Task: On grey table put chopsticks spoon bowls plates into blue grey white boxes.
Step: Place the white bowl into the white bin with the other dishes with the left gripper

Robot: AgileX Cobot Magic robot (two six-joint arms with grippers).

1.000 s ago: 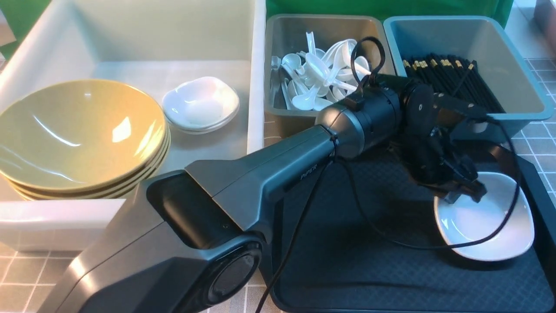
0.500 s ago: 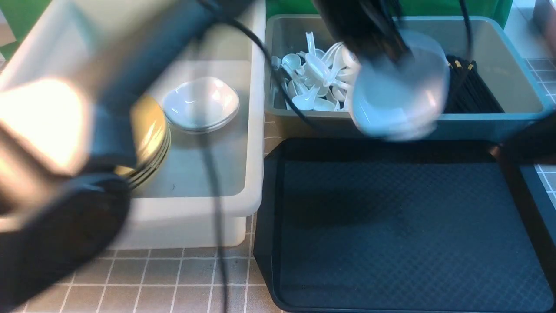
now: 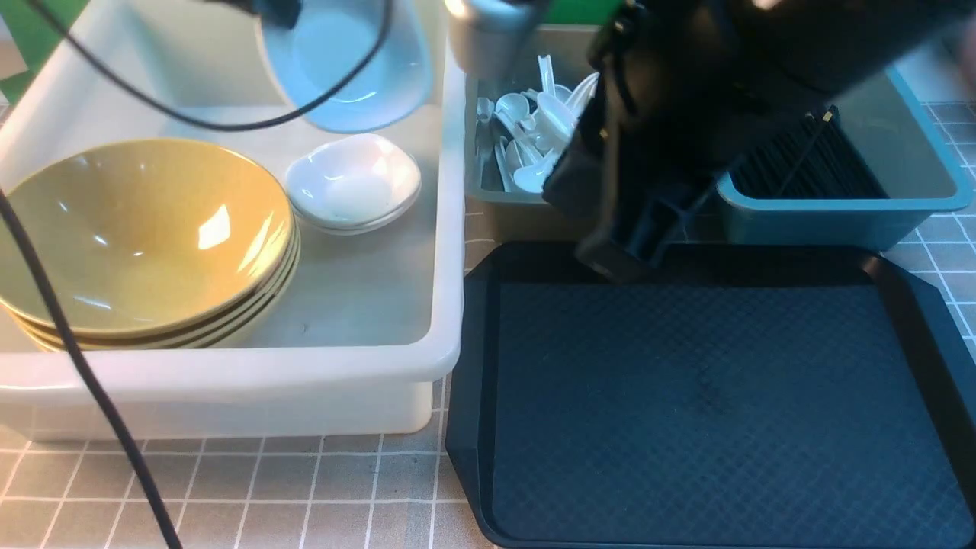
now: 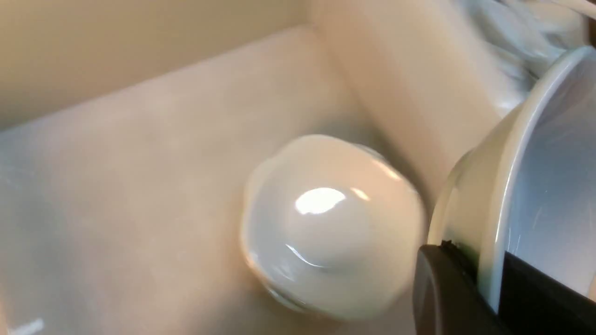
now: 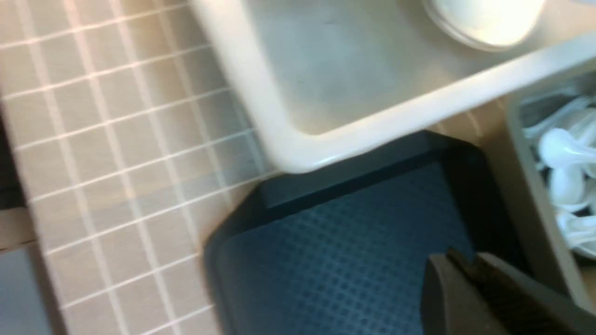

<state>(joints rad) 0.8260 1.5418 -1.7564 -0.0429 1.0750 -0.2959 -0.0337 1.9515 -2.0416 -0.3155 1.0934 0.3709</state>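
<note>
While the robot's left gripper (image 4: 482, 267) grasps a small white plate (image 3: 351, 69) by its rim, the plate hangs tilted above the white tub (image 3: 229, 371), toward the far edge. Whether 1 plate or a nested set is in the grip cannot be told for certain. Below it, near the tub's right wall, sits a stack (image 3: 354, 183) of at least 2 matching plates, just beside the yellow bowls (image 3: 145, 236) nested at the tub's left side.

Across the grey table (image 3: 252, 473), the spoons (image 3: 534, 122) lie heaped in the grey box (image 3: 488, 200) and the black chopsticks (image 3: 808, 160) rest in the blue box (image 3: 846, 204) at the far right corner. The right gripper (image 5: 465, 267) hangs over the dark tray's (image 3: 724, 396) far edge, its fingers together with no item between them.

The step in hand appears to be putting plates away, with the task judged close to its end. The next move calls for bringing the held plate over the stack, levelling it, lowering it until it seats, and only then parting the fingers. A release too high or at a slant could chip the glossy rim or send the plate sliding against the bowls. The right arm, its own work apparently over, would best keep away from the tub.
</note>
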